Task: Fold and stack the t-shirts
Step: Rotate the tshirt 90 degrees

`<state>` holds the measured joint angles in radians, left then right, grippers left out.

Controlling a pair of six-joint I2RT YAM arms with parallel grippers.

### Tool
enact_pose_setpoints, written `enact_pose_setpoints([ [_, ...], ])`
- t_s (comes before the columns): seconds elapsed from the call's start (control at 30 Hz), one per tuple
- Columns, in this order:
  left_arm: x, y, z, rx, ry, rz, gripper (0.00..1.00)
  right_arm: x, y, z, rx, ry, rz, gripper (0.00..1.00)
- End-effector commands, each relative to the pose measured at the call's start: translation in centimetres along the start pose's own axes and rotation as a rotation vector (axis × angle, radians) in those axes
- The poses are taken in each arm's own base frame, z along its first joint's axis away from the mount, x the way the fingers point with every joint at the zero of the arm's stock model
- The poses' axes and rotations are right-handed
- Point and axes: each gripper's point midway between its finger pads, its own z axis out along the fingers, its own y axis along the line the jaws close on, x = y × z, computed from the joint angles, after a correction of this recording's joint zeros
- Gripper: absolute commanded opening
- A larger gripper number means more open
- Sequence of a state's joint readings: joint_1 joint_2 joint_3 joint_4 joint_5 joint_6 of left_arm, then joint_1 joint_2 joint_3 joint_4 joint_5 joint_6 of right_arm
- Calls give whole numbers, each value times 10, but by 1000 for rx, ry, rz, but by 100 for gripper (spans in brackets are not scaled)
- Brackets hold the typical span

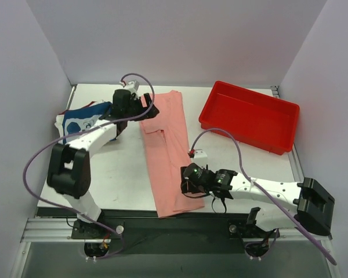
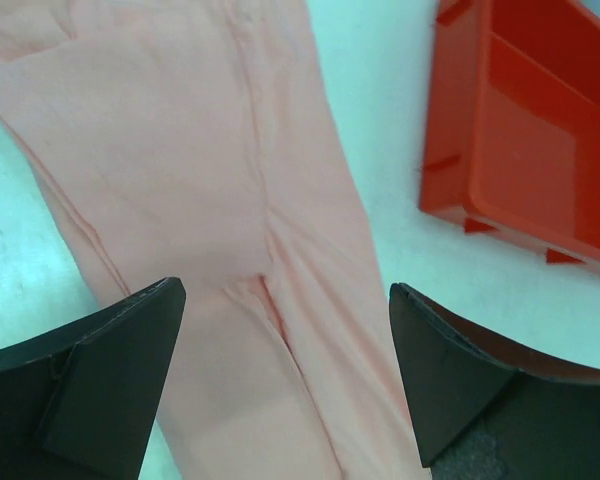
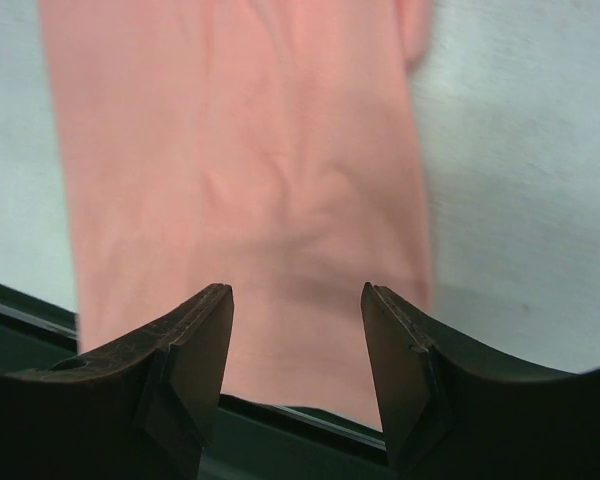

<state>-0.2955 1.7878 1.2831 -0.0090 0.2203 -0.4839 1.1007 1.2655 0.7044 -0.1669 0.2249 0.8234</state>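
Salmon-pink t-shirt [image 1: 165, 156] in long strip, mid-table, running far edge to near edge. Left gripper [image 2: 285, 305] spread wide above far end; right gripper [image 3: 297, 300] parted over near hem. Pinch both layers, lift evenly, fold ends together.

Bright even overhead light, soft shadows, wrist views slightly blurred

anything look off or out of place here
Yes. The salmon-pink t-shirt lies in a long, slightly slanted strip, and its near end pokes past the table's front edge, just by the open right gripper. The navy t-shirt sits folded on a stack at the far left. Nothing looks spilled or damaged.
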Motion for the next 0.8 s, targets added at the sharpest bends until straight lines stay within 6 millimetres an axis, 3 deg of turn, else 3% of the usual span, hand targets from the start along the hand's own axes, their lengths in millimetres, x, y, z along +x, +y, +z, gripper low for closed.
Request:
enact_pose_setpoints([
  [0.0, 5, -32, -46, -42, -100, 89, 95, 28, -49, -7, 154, 43, -33, 55],
  [0.03, 45, -20, -52, -89, -23, 97, 95, 32, -50, -7, 154, 49, -29, 55],
  [0.07, 69, -35, -57, -78, 4, 126, 95, 39, -54, -7, 159, 62, -34, 55],
  [0.1, 80, -42, -69, -75, 7, 135, 95, 42, -57, -9, 165, 68, -39, 55],
  [0.13, 109, -27, -74, -129, 45, 149, 95, 44, -59, -9, 172, 71, -31, 55],
  [0.17, 130, -40, -84, -112, 74, 175, 95, 48, -60, -10, 172, 80, -43, 55],
  [0.27, 179, -29, -106, -171, 139, 196, 95, 54, -64, -11, 181, 90, -51, 55],
  [0.33, 207, -35, -119, -181, 163, 214, 95, 57, -67, -11, 190, 96, -51, 54],
  [0.37, 223, -25, -130, -207, 191, 220, 95, 58, -68, -11, 191, 97, -49, 54],
  [0.4, 235, -32, -137, -201, 197, 212, 95, 61, -71, -11, 197, 104, -51, 54],
  [0.5, 257, -31, -156, -213, 203, 204, 95, 66, -74, -11, 206, 114, -44, 52],
  [0.57, 259, -30, -169, -225, 196, 203, 95, 70, -77, -11, 209, 120, -45, 50],
  [0.67, 263, -31, -179, -209, 190, 183, 95, 72, -78, -11, 211, 125, -42, 45],
  [0.77, 279, -27, -185, -188, 242, 160, 95, 73, -79, -11, 213, 124, -36, 41],
])
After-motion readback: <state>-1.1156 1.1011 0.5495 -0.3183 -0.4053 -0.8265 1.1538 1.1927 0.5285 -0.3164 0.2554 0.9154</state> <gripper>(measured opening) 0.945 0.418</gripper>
